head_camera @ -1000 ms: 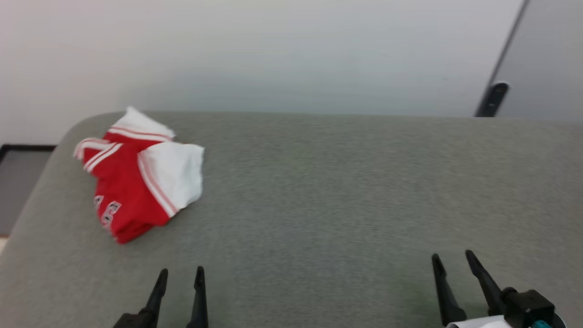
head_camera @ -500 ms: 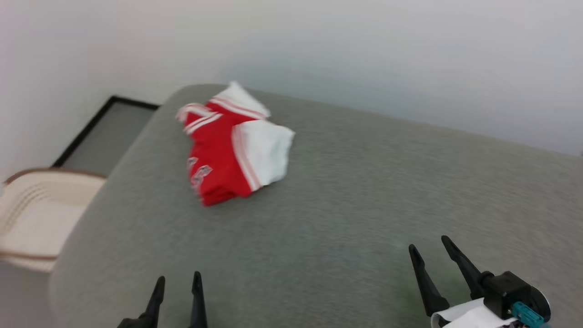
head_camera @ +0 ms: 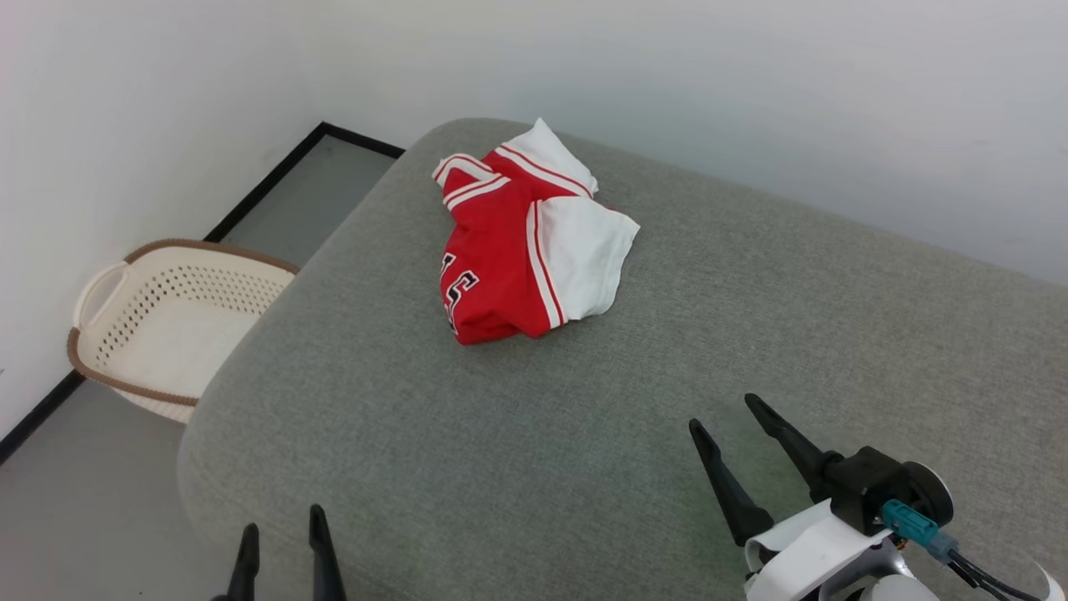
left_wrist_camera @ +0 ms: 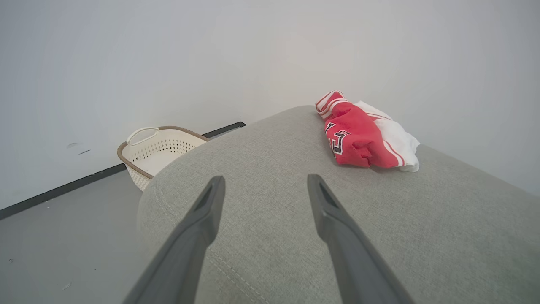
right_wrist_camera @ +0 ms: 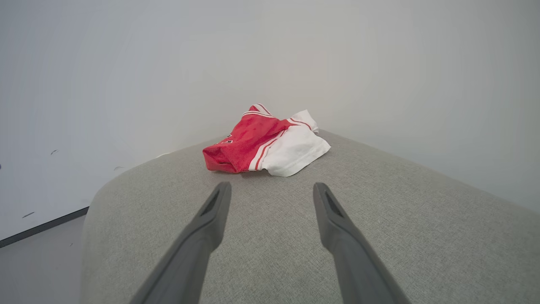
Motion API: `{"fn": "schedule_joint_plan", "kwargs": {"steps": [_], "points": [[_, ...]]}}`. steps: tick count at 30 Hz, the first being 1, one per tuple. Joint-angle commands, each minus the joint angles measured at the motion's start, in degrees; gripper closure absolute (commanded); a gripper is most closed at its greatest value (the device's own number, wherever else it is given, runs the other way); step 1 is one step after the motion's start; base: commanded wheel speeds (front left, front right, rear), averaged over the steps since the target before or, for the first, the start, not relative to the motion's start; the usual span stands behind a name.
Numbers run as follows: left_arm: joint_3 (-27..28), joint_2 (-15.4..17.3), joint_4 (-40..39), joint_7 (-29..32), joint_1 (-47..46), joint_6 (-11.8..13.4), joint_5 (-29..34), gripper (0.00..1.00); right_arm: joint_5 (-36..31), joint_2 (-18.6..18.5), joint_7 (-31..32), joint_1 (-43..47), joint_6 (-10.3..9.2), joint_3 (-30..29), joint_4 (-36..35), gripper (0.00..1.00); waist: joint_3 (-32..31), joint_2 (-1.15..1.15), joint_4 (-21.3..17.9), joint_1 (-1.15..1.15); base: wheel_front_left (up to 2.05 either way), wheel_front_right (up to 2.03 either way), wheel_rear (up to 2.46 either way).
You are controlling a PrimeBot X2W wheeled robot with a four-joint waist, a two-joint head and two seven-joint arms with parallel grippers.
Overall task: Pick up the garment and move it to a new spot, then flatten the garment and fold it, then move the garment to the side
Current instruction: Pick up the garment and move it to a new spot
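Garment (head_camera: 509, 259) crumpled, red body, white sleeves, striped trim, black lettering

One garment (head_camera: 501, 267), one basket (head_camera: 209, 247), one grey cushion (head_camera: 751, 317), two grippers: left gripper (head_camera: 282, 519), right gripper (head_camera: 721, 411).

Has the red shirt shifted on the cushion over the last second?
No. The shirt lies in the same heap by the far left corner of the grey cushion; the whole picture shifted, so the camera turned.
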Motion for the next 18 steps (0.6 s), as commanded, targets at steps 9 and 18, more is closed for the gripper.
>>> {"fn": "schedule_joint_plan", "kwargs": {"steps": [9,18], "points": [[-0.9,0.1,1.0,0.0,-4.5,-4.2,1.9,0.0,0.6,-0.1,-1.4,0.9,-0.06,-1.3,1.3,0.0,0.3,0.0,-0.4,0.0,0.0,0.0,0.0],[0.2,5.9,8.6,0.2,-30.6,-12.9,2.8,0.0,-4.2,0.3,-0.1,0.6,-0.06,-3.0,-3.6,0.0,7.3,0.0,-8.3,0.0,0.0,0.0,0.0]]}}
